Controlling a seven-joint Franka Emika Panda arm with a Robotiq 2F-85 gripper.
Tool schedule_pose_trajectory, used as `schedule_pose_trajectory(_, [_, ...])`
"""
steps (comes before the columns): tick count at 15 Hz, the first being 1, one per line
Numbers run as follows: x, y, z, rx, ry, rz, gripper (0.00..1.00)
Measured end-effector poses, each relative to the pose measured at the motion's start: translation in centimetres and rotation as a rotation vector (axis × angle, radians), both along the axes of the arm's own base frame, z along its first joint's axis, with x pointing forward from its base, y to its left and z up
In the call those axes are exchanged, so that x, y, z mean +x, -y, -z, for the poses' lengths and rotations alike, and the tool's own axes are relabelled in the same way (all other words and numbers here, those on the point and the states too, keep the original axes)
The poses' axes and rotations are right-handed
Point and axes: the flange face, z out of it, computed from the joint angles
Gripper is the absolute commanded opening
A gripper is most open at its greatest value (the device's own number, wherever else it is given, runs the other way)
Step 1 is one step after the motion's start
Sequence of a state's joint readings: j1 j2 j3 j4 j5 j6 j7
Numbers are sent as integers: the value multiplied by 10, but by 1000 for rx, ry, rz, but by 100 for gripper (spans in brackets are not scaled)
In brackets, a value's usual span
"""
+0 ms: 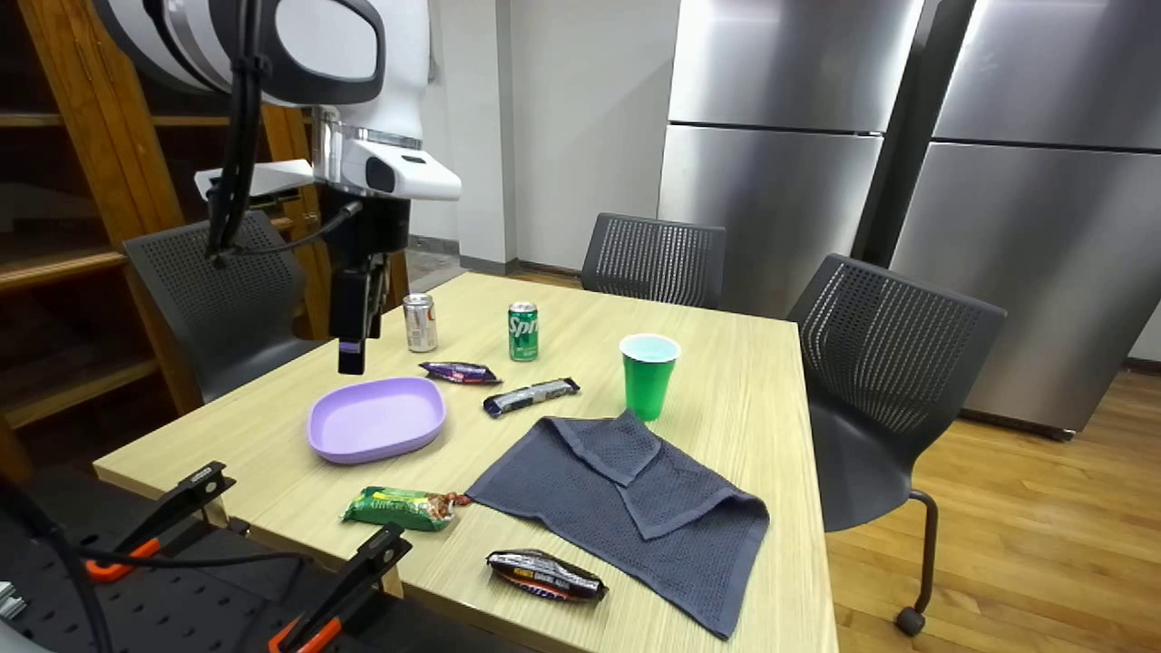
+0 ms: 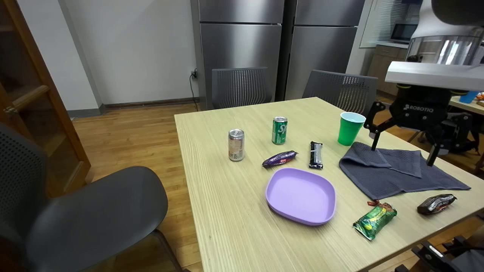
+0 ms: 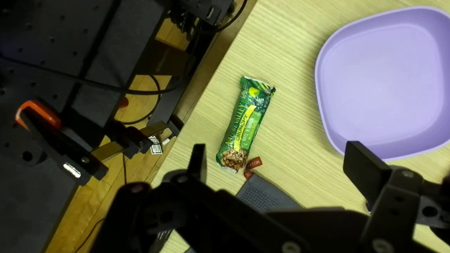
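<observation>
Wrist view: gripper (image 3: 276, 151), spread and empty, is being held aloft; crosswise alignment over the green bar (image 3: 245, 124) is being advised.

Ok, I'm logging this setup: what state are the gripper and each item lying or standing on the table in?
Gripper: open, holding nothing.
Lavender dish: right side up.
Green cup: upright, contents not visible.
Sprite can: upright.
Pale can: upright.
Towel: spread out, partly folded over.
Green granola bar: wrapped, lying flat.
Purple snack: wrapped, lying down.
Silver snack: wrapped, lying down.
Brown snack: wrapped, lying down.
</observation>
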State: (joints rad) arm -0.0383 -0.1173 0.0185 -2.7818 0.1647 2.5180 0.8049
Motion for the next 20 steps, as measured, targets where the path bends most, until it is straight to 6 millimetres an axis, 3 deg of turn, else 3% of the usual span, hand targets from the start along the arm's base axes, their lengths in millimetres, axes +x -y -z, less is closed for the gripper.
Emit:
schedule_pose_trajectory(10, [-12, 23, 71, -67, -92, 184, 100])
schedule_pose_trajectory(20, [-10, 30, 117, -123, -175, 287, 100])
